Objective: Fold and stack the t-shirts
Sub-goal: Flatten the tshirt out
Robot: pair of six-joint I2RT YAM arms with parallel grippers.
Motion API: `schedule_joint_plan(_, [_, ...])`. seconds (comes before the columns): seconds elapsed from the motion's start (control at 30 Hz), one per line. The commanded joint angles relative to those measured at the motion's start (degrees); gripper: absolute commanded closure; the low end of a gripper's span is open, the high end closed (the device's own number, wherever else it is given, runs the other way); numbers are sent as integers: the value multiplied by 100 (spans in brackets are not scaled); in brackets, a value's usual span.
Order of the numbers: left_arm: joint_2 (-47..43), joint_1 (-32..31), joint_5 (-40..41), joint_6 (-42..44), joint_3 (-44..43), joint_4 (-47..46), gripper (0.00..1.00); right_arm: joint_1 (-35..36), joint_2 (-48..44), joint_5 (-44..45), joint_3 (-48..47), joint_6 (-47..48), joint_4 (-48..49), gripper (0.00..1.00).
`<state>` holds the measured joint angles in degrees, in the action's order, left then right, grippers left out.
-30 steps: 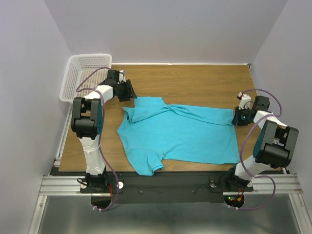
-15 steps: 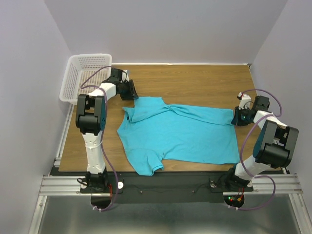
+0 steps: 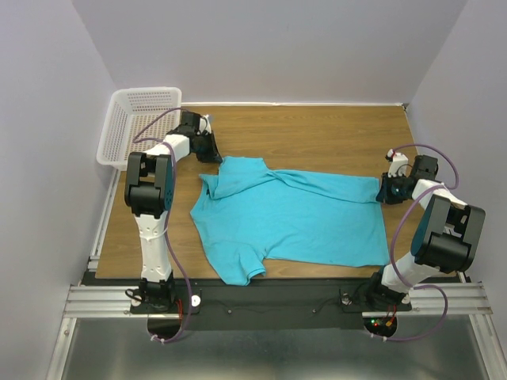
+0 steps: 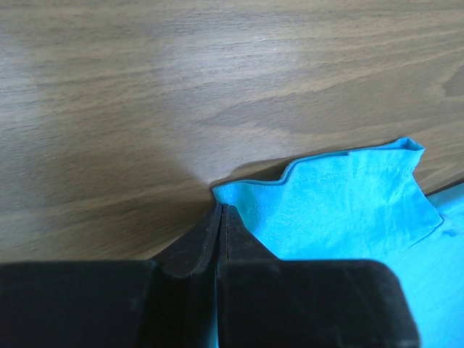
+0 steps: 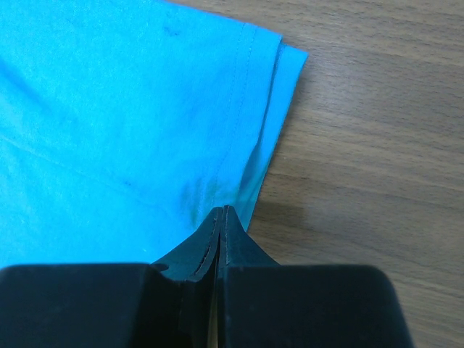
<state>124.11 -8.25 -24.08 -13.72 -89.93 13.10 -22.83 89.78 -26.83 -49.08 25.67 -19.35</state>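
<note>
A turquoise t-shirt [image 3: 293, 218] lies spread flat on the wooden table, neck to the left and hem to the right. My left gripper [image 3: 215, 154] is at its far-left sleeve edge. In the left wrist view its jaws [image 4: 221, 206] are pressed together on the edge of the t-shirt [image 4: 348, 196], with a sliver of blue cloth between them. My right gripper [image 3: 383, 190] sits at the far-right hem corner. In the right wrist view its jaws [image 5: 223, 209] are shut on the puckered hem of the t-shirt [image 5: 109, 109].
A white mesh basket [image 3: 135, 119] stands at the table's back-left corner, just behind the left arm. Bare wood [image 3: 317, 134] lies behind the shirt. Walls close in the left, back and right sides.
My left gripper has slid a little right to the sleeve edge and closed its jaws on the cloth. The right arm and the shirt have stayed put.
</note>
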Motion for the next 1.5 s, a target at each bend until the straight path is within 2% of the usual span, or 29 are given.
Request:
schedule_joint_plan(0.0, [113, -45, -10, 194, -253, 158, 97, -37, -22, -86, -225, -27, -24, 99])
schedule_joint_plan(0.17, [-238, -10, -45, 211, -174, -71, 100, -37, -74, -68, -234, -36, -25, 99])
schedule_joint_plan(0.4, [-1029, 60, 403, 106, 72, -352, 100, -37, -75, -77, -234, -36, -33, 100])
schedule_joint_plan(0.87, [-845, 60, 545, 229, 63, -229, 100, -37, -83, -77, -242, -36, -42, 99])
schedule_joint_plan(1.07, [-1248, 60, 255, 378, 169, -501, 100, -37, -276, -401, -391, -185, -60, 99])
schedule_joint_plan(1.27, [-2206, 60, 8, 247, 239, -967, 100, -37, -373, -1148, -1401, -694, -367, 100])
schedule_joint_plan(1.47, [-3173, 122, 43, -78, 204, -1538, 100, -37, -417, -1693, -2983, -1459, -455, 100])
